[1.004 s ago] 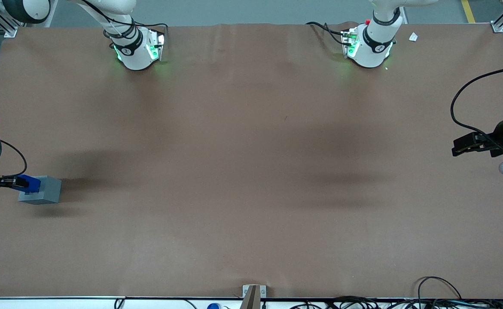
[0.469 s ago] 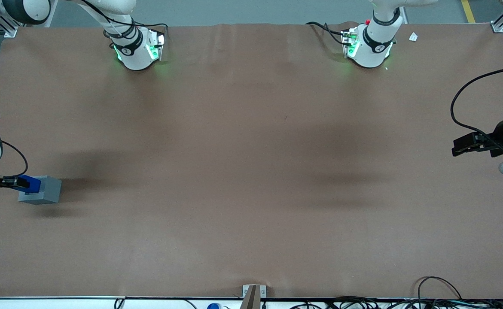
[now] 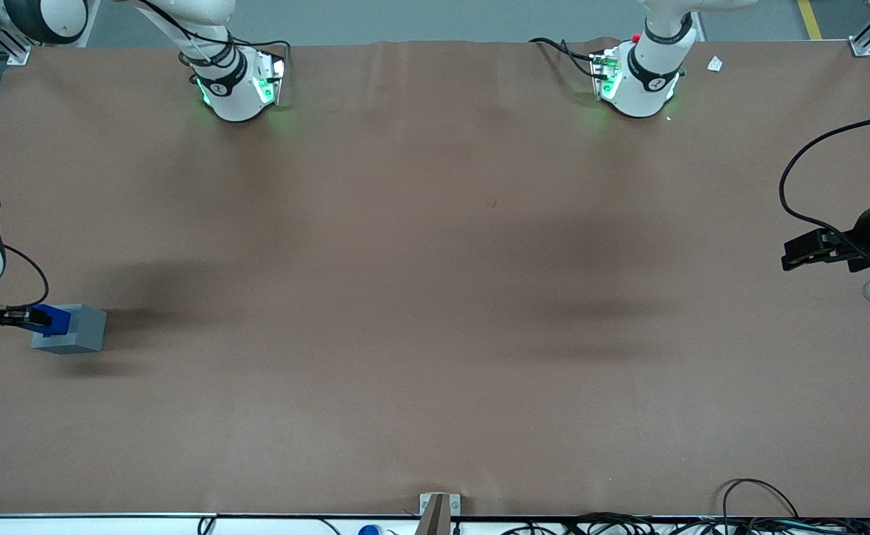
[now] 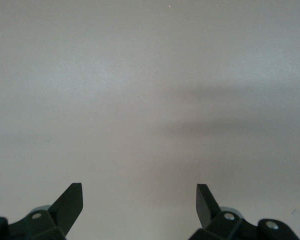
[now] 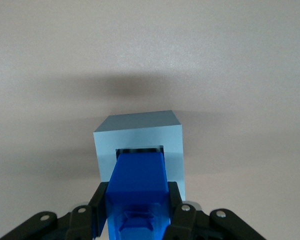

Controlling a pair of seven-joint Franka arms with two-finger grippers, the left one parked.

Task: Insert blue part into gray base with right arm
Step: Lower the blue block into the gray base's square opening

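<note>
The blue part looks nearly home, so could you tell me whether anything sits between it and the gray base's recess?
Nothing visible does: the gripper is shut on the blue part, whose tip already meets the gray base recess.

This is a robot lab, or a test bench in a workshop. A wide table (image 3: 435, 297) is covered edge to edge with plain brown sheeting, and two white robot bases (image 3: 238, 85) are bolted at the edge farthest from the front camera, their green status lights glowing. Black cables (image 3: 813, 178) loop loose at the parked arm's end, and more cables (image 3: 628, 520) tangle along the near edge. A gray painted floor (image 3: 442, 18) with a yellow line (image 3: 808, 18) shows past the table, and aluminium framing (image 3: 869, 33) stands at the corner.
</note>
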